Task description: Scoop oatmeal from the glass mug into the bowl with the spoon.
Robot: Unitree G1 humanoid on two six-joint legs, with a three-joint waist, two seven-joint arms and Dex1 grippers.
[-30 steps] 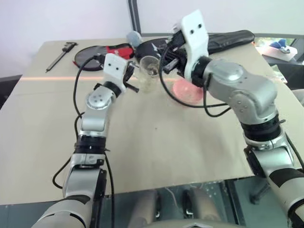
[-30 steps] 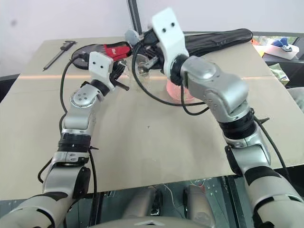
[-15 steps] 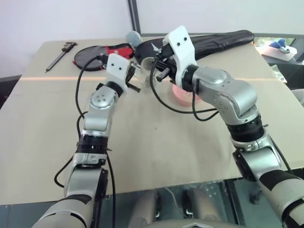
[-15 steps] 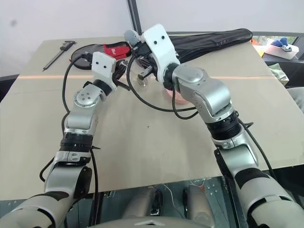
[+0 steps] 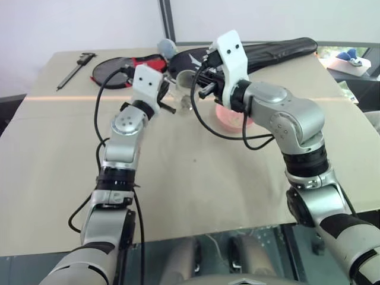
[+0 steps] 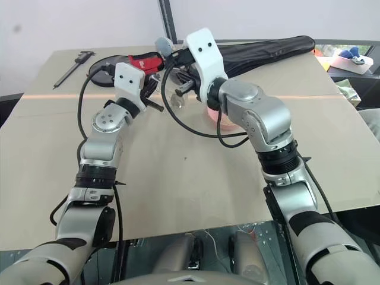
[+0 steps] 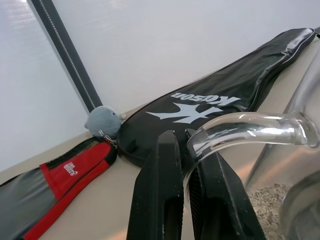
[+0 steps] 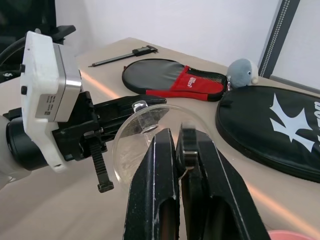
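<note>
the left end effector (image 7: 192, 200) is clamped on the handle of the glass mug (image 5: 185, 90), held near the pink bowl (image 5: 233, 116) over the worktop (image 5: 225, 178); the right end effector (image 8: 179, 200), clenched on the spoon (image 8: 186, 159), sits at the mug's rim. to scoop well, i'd keep the mug steady and dip the spoon gently into the oatmeal (image 7: 267, 200). most of the spoon is hidden between the fingers, so whether it carries flakes is unclear.
</note>
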